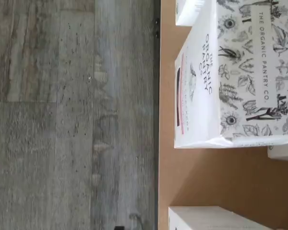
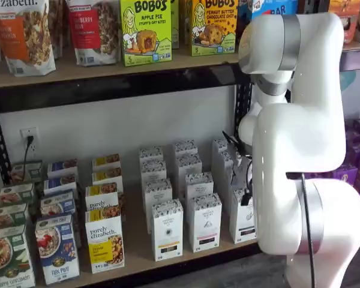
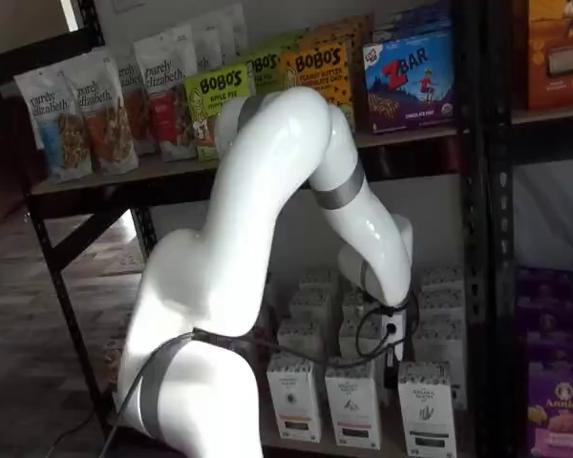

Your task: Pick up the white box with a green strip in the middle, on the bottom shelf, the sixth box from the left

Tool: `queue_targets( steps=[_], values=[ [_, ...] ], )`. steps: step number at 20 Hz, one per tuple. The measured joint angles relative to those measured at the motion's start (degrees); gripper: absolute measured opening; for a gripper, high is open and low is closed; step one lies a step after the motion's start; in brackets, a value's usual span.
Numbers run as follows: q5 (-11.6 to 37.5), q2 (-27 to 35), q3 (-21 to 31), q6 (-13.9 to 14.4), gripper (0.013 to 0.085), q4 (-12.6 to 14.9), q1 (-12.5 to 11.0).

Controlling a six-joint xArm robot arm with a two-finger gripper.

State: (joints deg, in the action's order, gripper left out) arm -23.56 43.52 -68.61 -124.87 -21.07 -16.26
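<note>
Viewing: I am reading this from both shelf views and a wrist view that is turned on its side.
Counter: a pale tan board (image 2: pixel 137 255) with a black front rail, the lowest level of the black rack; rows of boxes stand on it.
Box: the white box (image 2: pixel 242 221) stands at the counter's front rail, in the front row. In a shelf view the arm hides part of it, while its whole front shows in a shelf view (image 3: pixel 426 408). Its strip is too small for me to tell the colour.
Neighbours: two more white boxes (image 2: pixel 167 231) (image 2: pixel 204 222) stand at the same rail, just beside it.
Arm: the white arm (image 3: pixel 267 219) bends down in front of the counter, its wrist low over the white rows behind the box; a black cable (image 2: pixel 306 234) runs along it.
Jaws: open and holding nothing; only dark parts show under the wrist.
Wrist view: a floral carton (image 1: pixel 240 72) printed THE ORGANIC PANTRY CO, with a pink strip on its front, stands on the counter near the rail. Grey plank floor (image 1: pixel 62 120) lies beyond the rail.
</note>
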Motion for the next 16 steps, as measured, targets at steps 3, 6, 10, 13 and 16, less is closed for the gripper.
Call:
queue_targets(
  steps=[3, 6, 10, 13, 16],
  values=[
    [-4.26, 1.55, -2.74, 7.49, 0.0850, 8.56, -0.37],
    [-4.84, 3.04, -4.18, 8.34, 0.0850, 9.43, -0.27],
    [-4.86, 4.55, -5.88, 6.18, 0.0850, 7.00, -0.30],
    [-5.21, 5.73, -7.66, 5.31, 0.0850, 6.14, -0.53],
    [-5.64, 7.08, -9.67, 6.12, 0.0850, 7.25, -0.77]
  ],
)
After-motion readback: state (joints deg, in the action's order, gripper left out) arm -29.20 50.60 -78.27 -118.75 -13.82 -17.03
